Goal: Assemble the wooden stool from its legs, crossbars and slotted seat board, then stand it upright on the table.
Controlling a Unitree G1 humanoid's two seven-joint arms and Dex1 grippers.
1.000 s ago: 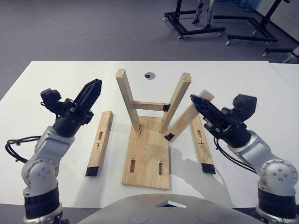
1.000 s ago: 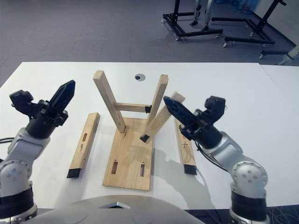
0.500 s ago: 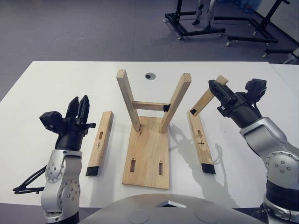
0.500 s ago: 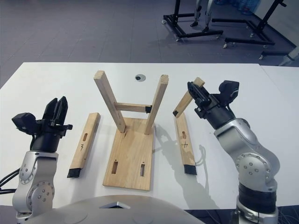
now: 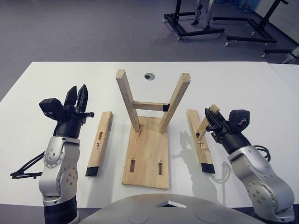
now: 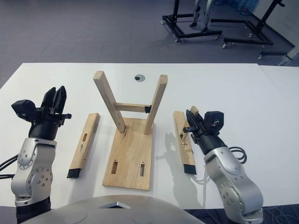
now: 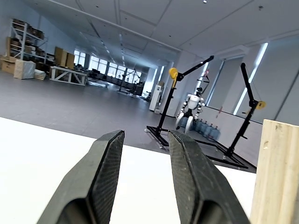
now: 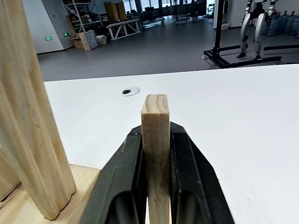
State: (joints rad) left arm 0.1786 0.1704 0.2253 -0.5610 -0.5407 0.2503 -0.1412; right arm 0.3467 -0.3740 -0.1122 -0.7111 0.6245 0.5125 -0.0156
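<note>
The seat board (image 5: pixel 145 154) is lying flat on the bench (image 5: pixel 243 84), its long axis running away from the robot. Two legs (image 5: pixel 128 100) are standing in its far slots, leaning apart at the top, with a crossbar (image 5: pixel 149 106) joining them. The left loose leg (image 5: pixel 100 142) and right loose leg (image 5: pixel 200 147) are lying alongside the board.

The right gripper (image 5: pixel 210 121) is clenching a second crossbar (image 5: pixel 213 111), tilted with its upper end pointing away. The right wrist view is showing its end grain pinched between both fingers (image 8: pixel 133 158). Whether its lower end is touching the right loose leg is hard to tell.

The left gripper (image 5: pixel 78 89) is hovering released, pointing up.
</note>
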